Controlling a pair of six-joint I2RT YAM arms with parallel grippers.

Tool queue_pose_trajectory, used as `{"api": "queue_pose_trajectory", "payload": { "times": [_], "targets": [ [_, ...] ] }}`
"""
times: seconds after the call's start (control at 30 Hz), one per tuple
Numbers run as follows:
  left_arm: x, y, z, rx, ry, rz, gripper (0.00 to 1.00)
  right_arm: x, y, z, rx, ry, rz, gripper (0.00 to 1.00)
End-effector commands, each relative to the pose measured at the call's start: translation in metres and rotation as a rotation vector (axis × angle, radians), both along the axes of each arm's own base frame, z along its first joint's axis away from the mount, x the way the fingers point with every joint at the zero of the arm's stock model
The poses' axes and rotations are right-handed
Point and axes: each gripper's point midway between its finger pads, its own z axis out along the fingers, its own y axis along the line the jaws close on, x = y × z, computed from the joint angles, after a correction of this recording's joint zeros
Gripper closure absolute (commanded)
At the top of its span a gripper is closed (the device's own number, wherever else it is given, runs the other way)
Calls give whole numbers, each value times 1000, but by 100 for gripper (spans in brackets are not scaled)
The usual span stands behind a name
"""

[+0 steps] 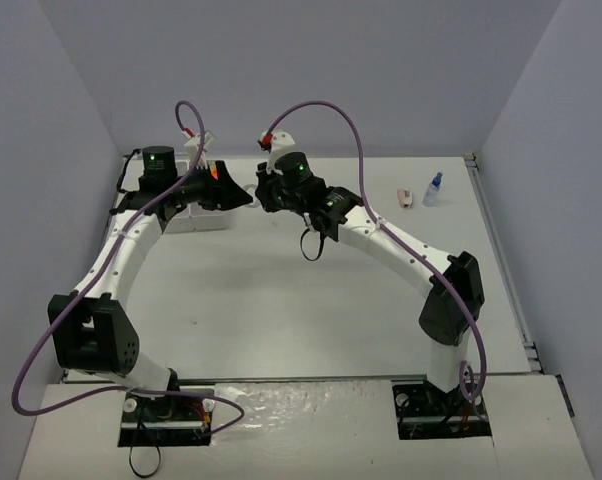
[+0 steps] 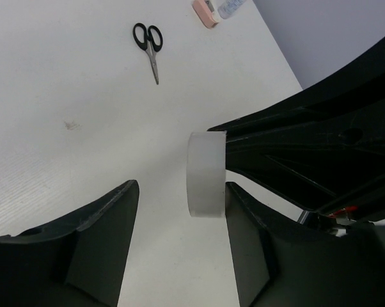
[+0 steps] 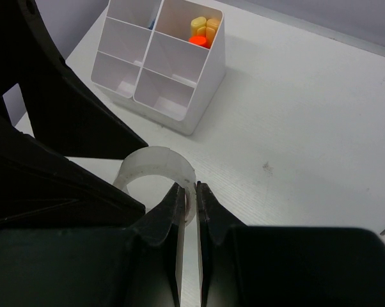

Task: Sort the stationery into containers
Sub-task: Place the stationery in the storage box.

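Just right of the organizer tray, the left gripper holds its jaws apart around the clear tape ring, with a gap on one side. The right gripper is clamped on the ring's wall. Farther right of the tray lie the black-handled scissors, then the pink piece and the blue-capped bottle.

White table is taking up most of the shot, with plain grey walls closing it in along the far, left and right edges. A metal rail is running down the right edge. A tiny dark smudge is sitting on the bare tabletop, and a glossier board is lying along the near edge.
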Motion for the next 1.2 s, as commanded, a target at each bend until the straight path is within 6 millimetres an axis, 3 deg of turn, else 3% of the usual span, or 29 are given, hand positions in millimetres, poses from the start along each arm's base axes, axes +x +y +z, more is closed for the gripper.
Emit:
{"api": "queue_pose_trajectory", "payload": {
  "times": [0.0,0.1,0.17,0.27,0.4,0.47,0.53,0.57,0.67,0.8,0.9,1.0,1.17],
  "targets": [
    [9,-1,46,-16,-156,7,67,-3,6,48,103,-97,40,100],
    [8,-2,44,-20,-150,6,79,-5,8,48,106,-95,60,100],
    [7,-1,43,-20,-144,9,92,-5,8,48,107,-94,60,100],
    [8,-1,42,-19,-141,14,100,-5,9,47,108,-91,64,100],
    [8,0,40,-18,-129,21,100,-6,10,47,112,-88,68,99],
    [12,6,40,-4,-126,52,100,-4,7,46,114,-84,61,70],
    [19,16,38,18,-124,98,100,-2,0,46,114,-81,39,49],
    [21,19,35,34,-116,119,100,-2,0,46,114,-81,38,47],
    [41,58,25,135,-104,268,100,8,-25,44,116,-71,-9,39],
    [58,99,16,315,-139,378,100,15,-55,45,119,-67,-56,38],
    [71,154,6,475,-112,541,100,17,-74,39,109,-55,-90,38],
    [82,186,-3,608,-115,575,100,17,-85,31,97,-45,-112,38],
    [99,226,-16,823,-141,583,100,18,-88,26,92,-34,-112,38]
  ]
}}
